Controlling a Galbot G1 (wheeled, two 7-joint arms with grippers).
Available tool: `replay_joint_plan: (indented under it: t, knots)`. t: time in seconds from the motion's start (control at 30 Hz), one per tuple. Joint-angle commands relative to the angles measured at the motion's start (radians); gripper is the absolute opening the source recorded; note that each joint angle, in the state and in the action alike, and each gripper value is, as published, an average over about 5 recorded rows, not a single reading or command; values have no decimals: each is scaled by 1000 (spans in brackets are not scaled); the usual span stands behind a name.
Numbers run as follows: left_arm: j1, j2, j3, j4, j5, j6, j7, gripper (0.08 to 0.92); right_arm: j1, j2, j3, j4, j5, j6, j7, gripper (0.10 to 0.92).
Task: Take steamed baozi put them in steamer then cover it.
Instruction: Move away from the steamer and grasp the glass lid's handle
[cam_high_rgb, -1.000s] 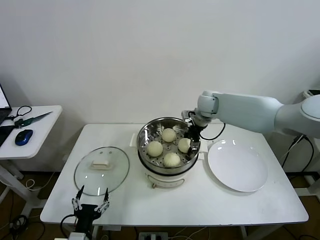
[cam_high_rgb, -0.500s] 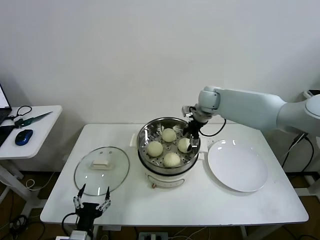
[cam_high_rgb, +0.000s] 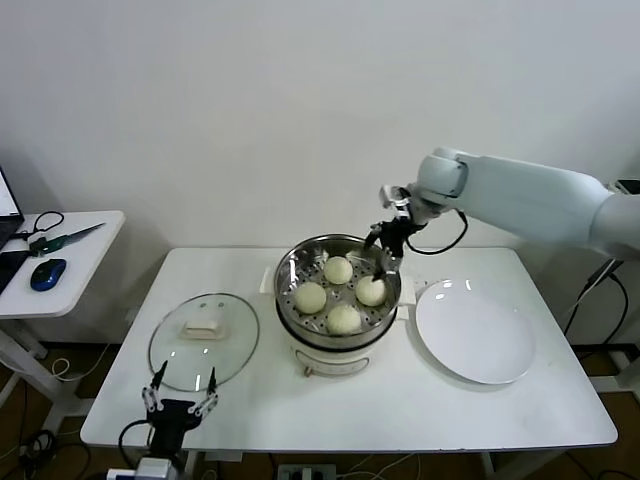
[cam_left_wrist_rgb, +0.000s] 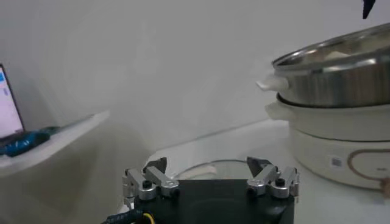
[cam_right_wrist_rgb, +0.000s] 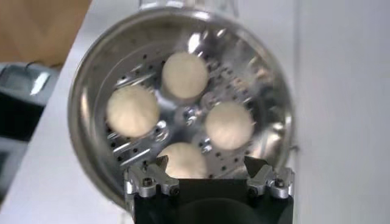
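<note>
A white desk (cam_high_rgb: 450, 405) against a pale wall holds a round steel steamer (cam_high_rgb: 338, 295) on a white base near its middle. Four cream-white buns (cam_high_rgb: 343, 318) sit on the perforated tray inside, spaced in a ring and not touching one another. The steamer is uncovered.

The right claw (cam_high_rgb: 385, 249) hangs above the far right rim of the steamer, its arm reaching in from the right. The claw is open and empty, fingers spread wide; in the right wrist view its two fingertips (cam_right_wrist_rgb: 151, 181) frame the buns (cam_right_wrist_rgb: 184, 75) and tray below.

To the left of the steamer, the clear glass lid (cam_high_rgb: 204, 338) with a metal rim and white handle lies flat on the desk. To the right of the steamer lies a flat white plate (cam_high_rgb: 475, 330), with nothing on it.

The left claw (cam_high_rgb: 180, 392) sits low at the near left edge of the desk, just in front of the lid, open and holding nothing. Its wrist view looks across the desk toward the steamer (cam_left_wrist_rgb: 341, 103).

At far left, a small side table (cam_high_rgb: 75, 260) carries a blue mouse (cam_high_rgb: 47, 273)
</note>
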Motion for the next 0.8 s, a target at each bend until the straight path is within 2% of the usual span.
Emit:
replay_joint_plan:
  t: [0.03,0.33,0.8]
  knots:
    - [4,-8,-7,-5,15,-8,-1,823,-109,-231,134,83,136,290,391,823]
    - [-5,-15,-5,-24,50,-10,-4,823,-556,-375,649,160,68,360,713,823]
    - [-43,-1,-12,-52,186,17,-7,823,-1351,-350,1543,348,-75,293,893,823]
